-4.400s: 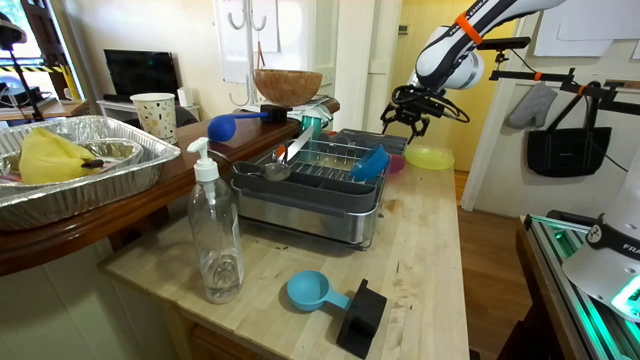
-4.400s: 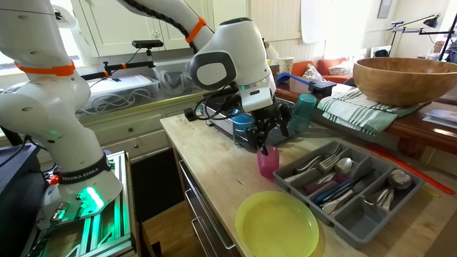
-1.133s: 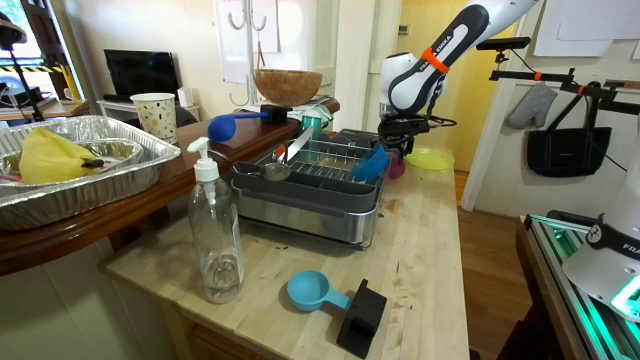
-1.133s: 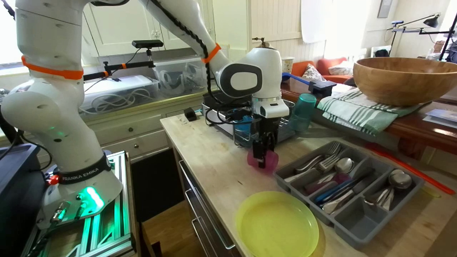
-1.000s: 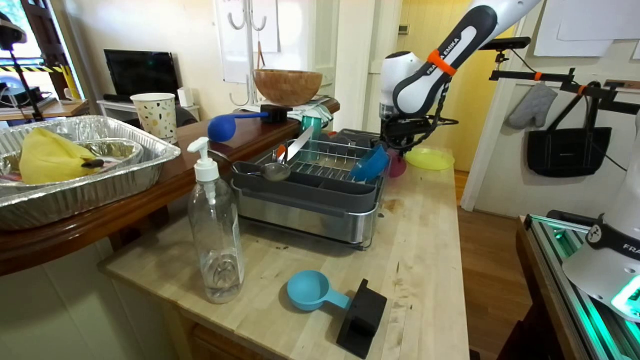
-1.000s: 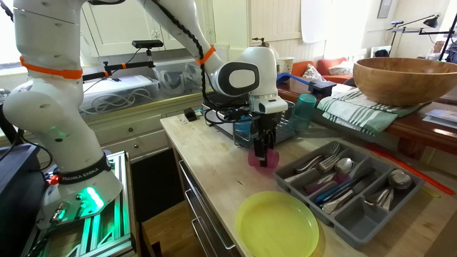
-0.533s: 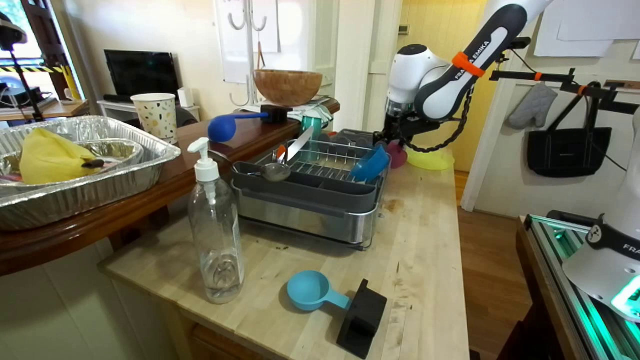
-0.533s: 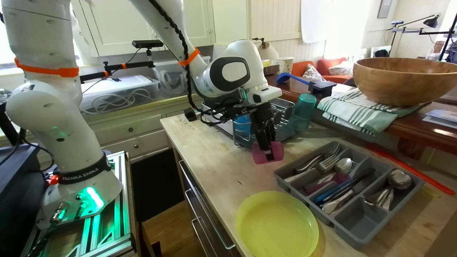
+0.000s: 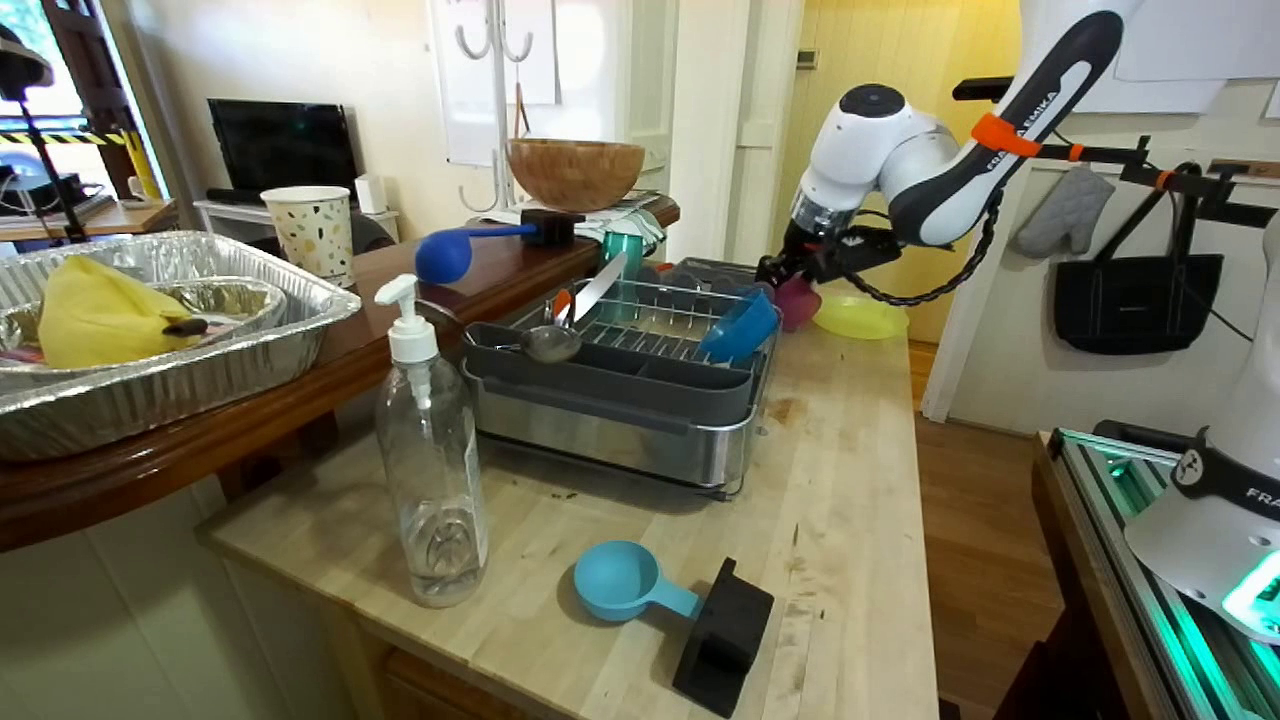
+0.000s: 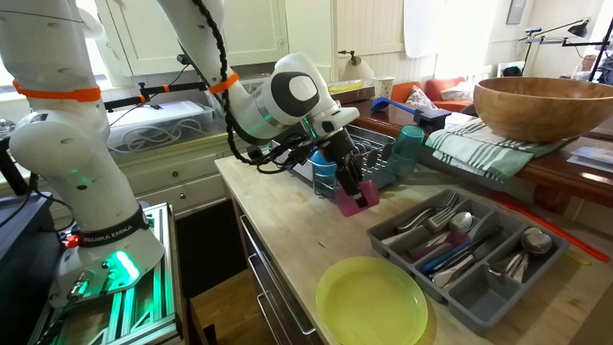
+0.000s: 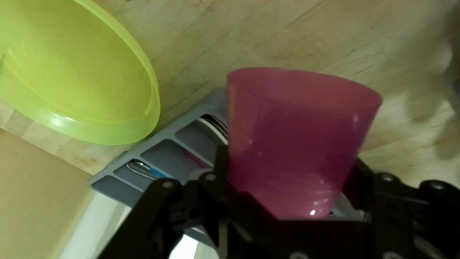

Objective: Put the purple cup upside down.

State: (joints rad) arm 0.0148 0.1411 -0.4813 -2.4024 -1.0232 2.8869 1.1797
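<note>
The gripper (image 11: 290, 162) grasps the purple cup (image 10: 371, 193) by its sides, holding it tilted near the cutlery tray (image 10: 479, 299). A yellow dish (image 10: 371, 306) lies just beside that tray.

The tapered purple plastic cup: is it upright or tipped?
Tipped: an exterior view shows the tapered purple plastic cup slanting nearly sideways in the black claw.

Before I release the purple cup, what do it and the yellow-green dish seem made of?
Purple cup: probably plastic, smooth, fairly glossy; its wall looks translucent, with bright highlights. Yellow-green dish: likely plastic, glossy; a highlight sits on its translucent side.
</note>
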